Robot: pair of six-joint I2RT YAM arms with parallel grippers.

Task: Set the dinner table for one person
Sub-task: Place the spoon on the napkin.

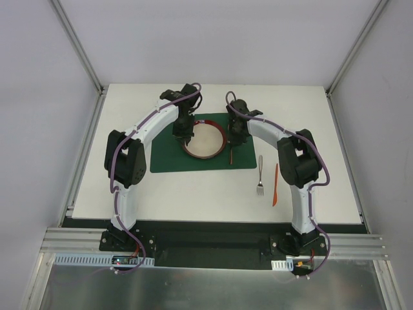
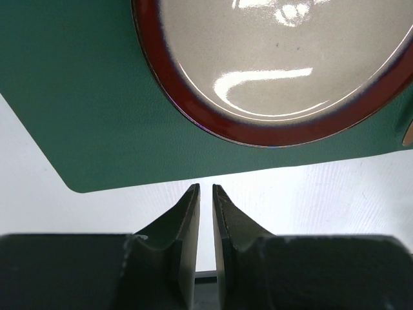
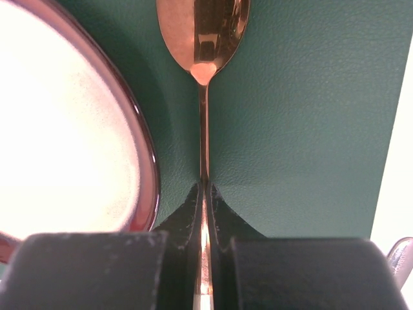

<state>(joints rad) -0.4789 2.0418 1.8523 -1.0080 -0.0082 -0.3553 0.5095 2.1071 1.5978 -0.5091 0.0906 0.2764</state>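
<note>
The white surface (image 1: 193, 194) spans the cell under both arms. It is rigid and fixed, and looks smooth enough that cutlery would likely slide on it. The green placemat (image 1: 164, 161) lies toward its far middle and carries the red-rimmed plate (image 2: 284, 58). The left hand (image 2: 205, 194), left of the plate, is slightly open and holds nothing. The right hand (image 3: 204, 194) pinches the spoon (image 3: 204, 39) by its thin, stiff, probably slippery handle, right of the plate.

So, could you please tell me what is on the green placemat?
A red-rimmed plate and a copper spoon, its handle between the right jaws. The mat under the plate is covered.
</note>
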